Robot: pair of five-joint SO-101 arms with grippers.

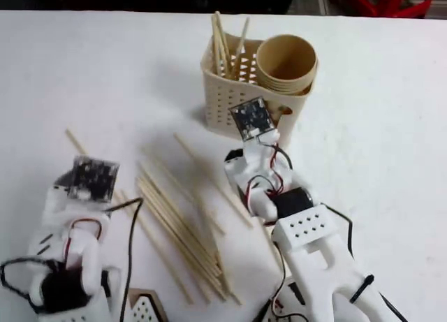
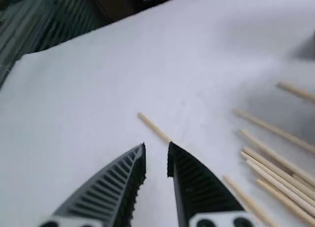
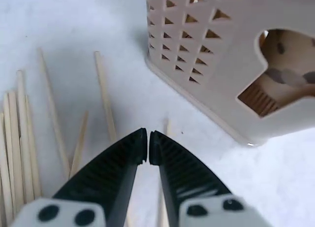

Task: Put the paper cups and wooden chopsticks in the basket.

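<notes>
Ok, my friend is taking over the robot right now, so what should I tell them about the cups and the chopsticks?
Left gripper: slightly open, empty, above the white table, near the tip of one stray chopstick.
Right gripper: shut, empty, beside the beige perforated plastic basket.
Done: tan paper cups sit nested in the basket, with a few thin wooden chopsticks standing next to them.
Left to do: the loose pile of chopsticks on the table between the arms goes in the basket.
</notes>
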